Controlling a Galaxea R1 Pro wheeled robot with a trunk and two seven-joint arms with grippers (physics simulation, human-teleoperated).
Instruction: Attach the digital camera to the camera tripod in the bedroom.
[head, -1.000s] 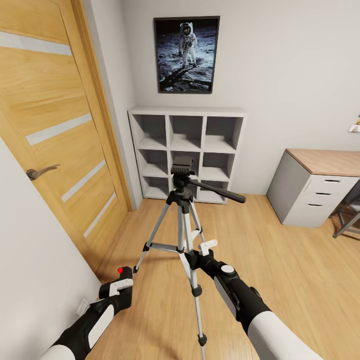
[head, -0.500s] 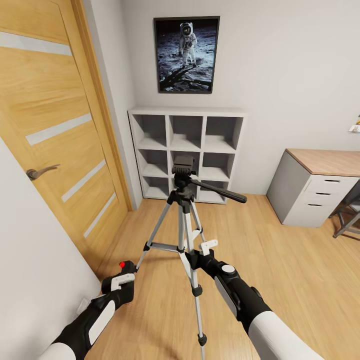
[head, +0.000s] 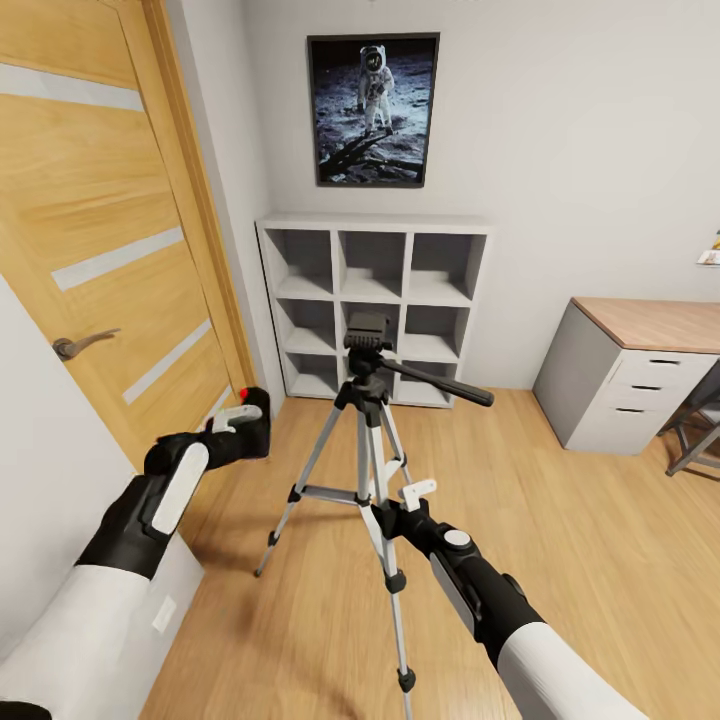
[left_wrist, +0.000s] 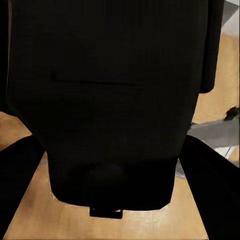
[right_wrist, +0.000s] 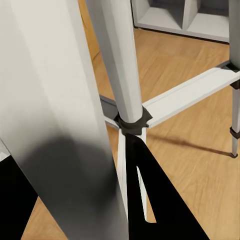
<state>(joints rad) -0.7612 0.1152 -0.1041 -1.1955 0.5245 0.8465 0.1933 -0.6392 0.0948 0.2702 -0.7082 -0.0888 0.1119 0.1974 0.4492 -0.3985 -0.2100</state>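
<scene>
Black and boxy, the small compact digital camera (head: 252, 422) with its red spot sits pinched between the left gripper's (head: 243, 425) black fingers (head: 236, 415), raised beside the oak door (head: 110, 250), left of the tall silver-legged camera tripod (head: 367, 450). Close up, the left wrist view shows the camera's dark body (left_wrist: 107, 100) between the fingers. Right gripper (head: 398, 505) fingers clamp a silver tripod leg (right_wrist: 65, 125), seen large in the right wrist view.

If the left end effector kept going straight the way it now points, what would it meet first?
Holding the digital camera, the left end effector points toward the lower part of the white cube shelf, left of the camera tripod. It would probably meet the shelf first, though depth is unclear.
</scene>
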